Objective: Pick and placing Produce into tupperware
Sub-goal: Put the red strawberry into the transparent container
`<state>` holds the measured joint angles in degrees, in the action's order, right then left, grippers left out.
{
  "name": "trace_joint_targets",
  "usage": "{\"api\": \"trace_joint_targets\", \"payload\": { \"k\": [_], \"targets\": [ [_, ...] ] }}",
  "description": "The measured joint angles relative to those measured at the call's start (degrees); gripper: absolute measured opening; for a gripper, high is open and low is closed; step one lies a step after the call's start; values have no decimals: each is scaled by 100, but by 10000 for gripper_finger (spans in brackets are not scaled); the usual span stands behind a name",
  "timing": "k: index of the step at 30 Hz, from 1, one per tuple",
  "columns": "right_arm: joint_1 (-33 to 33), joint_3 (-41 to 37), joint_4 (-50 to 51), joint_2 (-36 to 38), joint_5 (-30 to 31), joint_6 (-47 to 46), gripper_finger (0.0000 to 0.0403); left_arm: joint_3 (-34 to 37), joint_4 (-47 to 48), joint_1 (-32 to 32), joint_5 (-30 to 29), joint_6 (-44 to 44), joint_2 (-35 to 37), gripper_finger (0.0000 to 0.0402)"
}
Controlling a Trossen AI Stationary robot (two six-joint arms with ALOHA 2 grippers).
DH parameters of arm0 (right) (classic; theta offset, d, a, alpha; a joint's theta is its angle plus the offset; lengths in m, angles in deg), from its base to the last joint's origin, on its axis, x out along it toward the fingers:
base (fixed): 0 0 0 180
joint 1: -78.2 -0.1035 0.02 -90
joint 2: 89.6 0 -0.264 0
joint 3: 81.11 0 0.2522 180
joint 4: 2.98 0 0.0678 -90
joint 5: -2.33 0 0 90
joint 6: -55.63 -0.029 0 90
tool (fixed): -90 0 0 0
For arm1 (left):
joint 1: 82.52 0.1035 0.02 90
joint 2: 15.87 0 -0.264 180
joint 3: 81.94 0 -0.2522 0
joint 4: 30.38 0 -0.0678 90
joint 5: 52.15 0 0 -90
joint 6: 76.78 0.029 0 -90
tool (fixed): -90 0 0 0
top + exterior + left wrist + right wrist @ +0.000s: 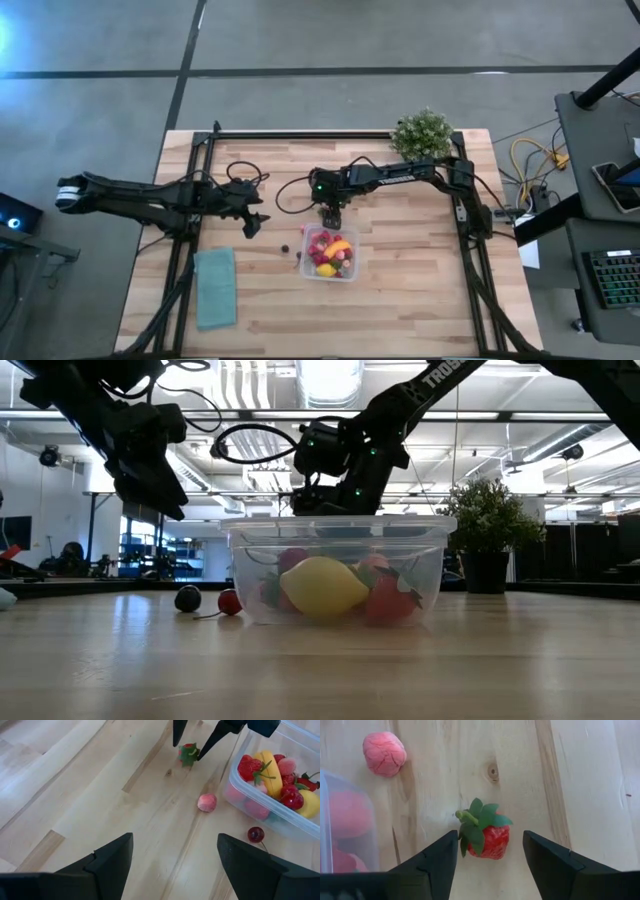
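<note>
The clear tupperware (pixel 330 256) stands on the wooden table holding several toy fruits, among them a yellow lemon (pixel 322 588) and a banana piece (pixel 270 765). A red strawberry (pixel 490 842) with green leaves lies on the table just beyond the tupperware's far side. My right gripper (pixel 490 836) is open and low over it, one finger on each side, apart from it. A pink berry (pixel 384 754) and a red cherry (pixel 256 834) lie loose to the tupperware's left. My left gripper (pixel 252 228) hovers open farther left.
A teal cloth (pixel 215 288) lies flat near the table's near-left corner. A green potted plant (pixel 422 133) stands at the far edge. A dark berry (pixel 187 598) rests left of the tupperware. Black frame rails (pixel 180 260) run along both sides of the table.
</note>
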<state>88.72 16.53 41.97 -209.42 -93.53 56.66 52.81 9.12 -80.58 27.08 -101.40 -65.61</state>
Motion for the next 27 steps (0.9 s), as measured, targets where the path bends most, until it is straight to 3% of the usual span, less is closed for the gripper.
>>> {"api": "trace_joint_targets", "payload": {
  "k": [14,27],
  "targets": [
    [0,0,-12,14,-5,-173,128,-2,0,0,7,107,2,274],
    [0,289,-8,26,-5,-449,96,-4,1,0,33,103,2,274]
  ]
}}
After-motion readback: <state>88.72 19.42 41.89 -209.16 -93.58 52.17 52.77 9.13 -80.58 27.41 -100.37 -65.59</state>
